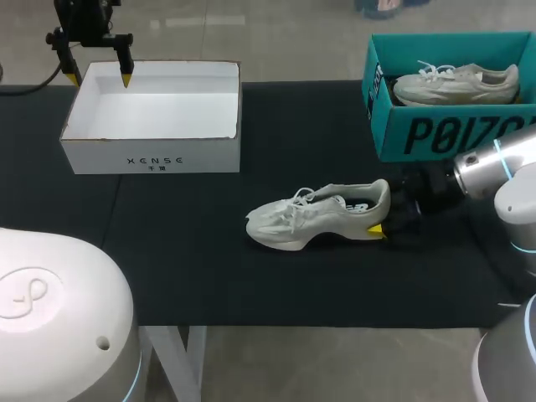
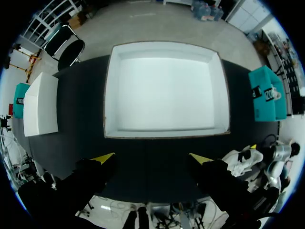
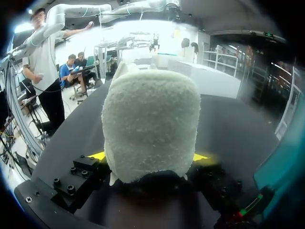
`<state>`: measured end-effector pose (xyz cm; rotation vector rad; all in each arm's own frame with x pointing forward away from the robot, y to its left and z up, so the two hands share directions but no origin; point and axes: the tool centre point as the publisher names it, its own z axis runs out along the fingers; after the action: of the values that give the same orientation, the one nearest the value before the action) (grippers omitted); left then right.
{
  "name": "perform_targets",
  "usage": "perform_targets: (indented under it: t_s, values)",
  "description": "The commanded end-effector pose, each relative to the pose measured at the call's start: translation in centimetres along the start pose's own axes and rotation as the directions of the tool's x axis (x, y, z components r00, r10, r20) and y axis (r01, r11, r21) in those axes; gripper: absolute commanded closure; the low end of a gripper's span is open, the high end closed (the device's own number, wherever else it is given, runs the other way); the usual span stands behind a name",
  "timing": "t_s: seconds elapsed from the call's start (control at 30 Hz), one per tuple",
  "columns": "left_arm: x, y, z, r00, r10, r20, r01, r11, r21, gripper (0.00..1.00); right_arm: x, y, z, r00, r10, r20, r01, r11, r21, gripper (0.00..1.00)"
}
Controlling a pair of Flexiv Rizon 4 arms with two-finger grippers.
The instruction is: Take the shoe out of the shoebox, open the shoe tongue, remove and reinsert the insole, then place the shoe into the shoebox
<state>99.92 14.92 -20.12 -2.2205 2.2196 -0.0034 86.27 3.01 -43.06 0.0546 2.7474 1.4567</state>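
The right pincer [image 1: 383,219] clamps the shoe [image 1: 314,219] by its heel, steadying it on the surface [image 1: 184,251], while the left pincer [image 1: 100,78] hangs open above the white box [image 1: 151,155].

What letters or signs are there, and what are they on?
White cardboard box, front wall: a maker's name in small dark capitals; tinier marks beneath, too small to read.
Teal shoebox, front wall: big black capitals, their end hidden behind the right arm.
White rounded robot cover: a pressed-in looped sign, no letters.
Pale grey shoe on the table: mark inside too small to read.
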Motion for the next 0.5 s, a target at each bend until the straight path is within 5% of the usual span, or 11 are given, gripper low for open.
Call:
perform_targets:
  t_s: [0.03, 0.33, 0.5]
  values:
    - [0.0, 0.0, -0.1, 1.000, 0.000, 0.000, 0.000, 1.000, -0.001, 0.00, -0.2, 0.0, 0.2, 1.000, 0.000, 0.001, 0.000, 1.000, 0.003, 1.00]
    - [0.0, 0.0, -0.1, 1.000, 0.000, 0.000, 0.000, 1.000, -0.001, 0.00, -0.2, 0.0, 0.2, 1.000, 0.000, 0.001, 0.000, 1.000, 0.003, 1.00]
    - [5.1, 0.7, -0.3, 0.998, -0.061, -0.001, 0.061, 0.997, 0.056, 0.00, -0.2, 0.0, 0.2, 1.000, 0.000, 0.001, 0.000, 1.000, 0.003, 1.00]
